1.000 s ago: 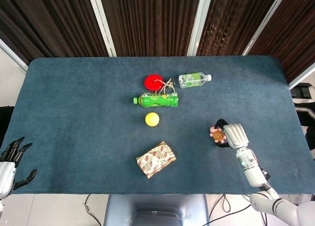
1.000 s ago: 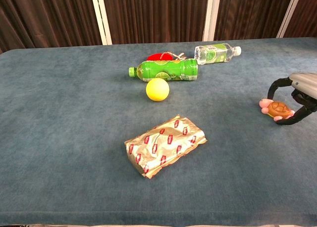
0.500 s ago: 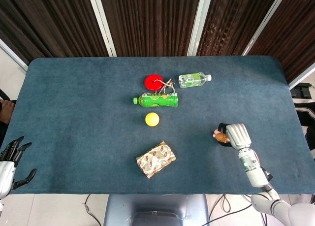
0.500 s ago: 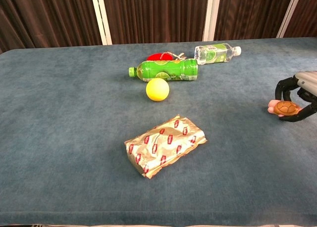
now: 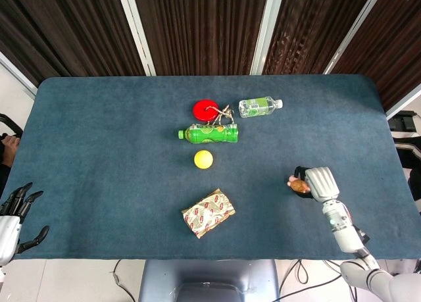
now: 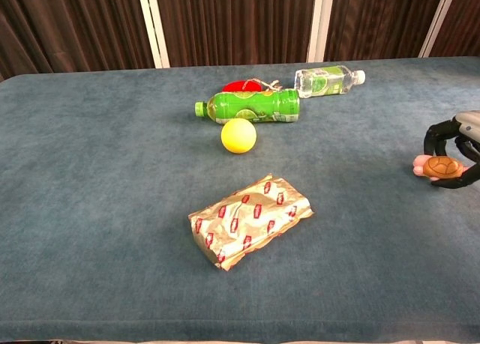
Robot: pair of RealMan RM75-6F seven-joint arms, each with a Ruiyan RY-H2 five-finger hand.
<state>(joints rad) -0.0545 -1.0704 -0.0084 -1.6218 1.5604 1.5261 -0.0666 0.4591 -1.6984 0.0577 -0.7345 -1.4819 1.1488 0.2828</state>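
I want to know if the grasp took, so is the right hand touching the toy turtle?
Touching. In the chest view the right hand has its dark fingers curled around the toy turtle, gripping it.

right hand [image 6: 457, 153]: cut off by the right edge in the chest view; only dark curled fingers [image 6: 439, 134] and a bit of grey back show.
toy turtle [image 6: 439, 166]: partly wrapped by the fingers; in the head view [image 5: 298, 183] too small to make out its shape.
left hand [image 5: 14, 213]: at the lower left corner in the head view, wrist cut by the edge; outside the chest view.
red disc [image 6: 240, 86]: mostly hidden behind the green bottle [image 6: 251, 106] in the chest view.
string [image 5: 222, 114]: too fine to tell how it is tied.
clear bottle [image 5: 259, 106]: label print unreadable.
foil packet [image 6: 250, 219]: red marks too small to read.
table [image 6: 90, 209]: near edge and right side cut off in the chest view.
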